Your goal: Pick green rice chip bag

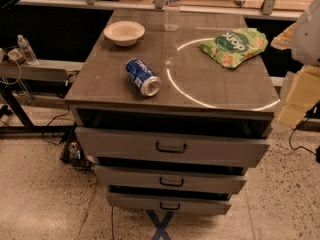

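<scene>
The green rice chip bag [234,45] lies flat on the right rear part of the grey cabinet top [210,84]. It is bright green with white lettering on a darker oval and pictures of pale round chips. My gripper [298,98], pale yellow below a white arm section, hangs at the right edge of the view. It is beside the cabinet's right side, higher than the bag and to its right, and touches nothing on top.
A blue can [143,77] lies on its side at centre left. A cream bowl [124,33] sits at the rear left and a clear water bottle [172,6] stands at the rear centre. Three drawers [171,147] below stand slightly open. A low bench [35,70] is on the left.
</scene>
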Robot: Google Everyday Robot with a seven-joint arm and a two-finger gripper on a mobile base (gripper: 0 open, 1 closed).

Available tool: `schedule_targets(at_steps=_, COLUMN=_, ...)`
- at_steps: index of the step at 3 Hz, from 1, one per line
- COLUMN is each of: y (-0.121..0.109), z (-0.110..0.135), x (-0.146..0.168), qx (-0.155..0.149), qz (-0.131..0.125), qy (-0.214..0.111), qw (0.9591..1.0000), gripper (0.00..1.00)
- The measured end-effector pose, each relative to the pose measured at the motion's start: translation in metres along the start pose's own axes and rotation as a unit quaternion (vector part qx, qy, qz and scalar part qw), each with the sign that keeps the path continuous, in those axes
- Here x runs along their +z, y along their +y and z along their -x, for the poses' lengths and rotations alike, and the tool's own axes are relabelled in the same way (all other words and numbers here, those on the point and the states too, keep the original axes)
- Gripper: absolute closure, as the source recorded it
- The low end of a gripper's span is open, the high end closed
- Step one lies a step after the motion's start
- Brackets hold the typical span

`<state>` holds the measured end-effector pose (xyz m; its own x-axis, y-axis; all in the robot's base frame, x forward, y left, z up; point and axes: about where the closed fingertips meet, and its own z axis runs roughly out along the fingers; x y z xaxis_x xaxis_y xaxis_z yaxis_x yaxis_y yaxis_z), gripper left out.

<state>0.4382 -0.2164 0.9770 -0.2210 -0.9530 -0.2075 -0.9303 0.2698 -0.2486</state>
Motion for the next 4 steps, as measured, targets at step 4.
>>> schedule_targets(at_steps=4, y=-0.173, z=-0.009, x=0.073, qx=-0.077, qz=-0.090, qy=-0.095, qw=0.9884, gripper=0.00)
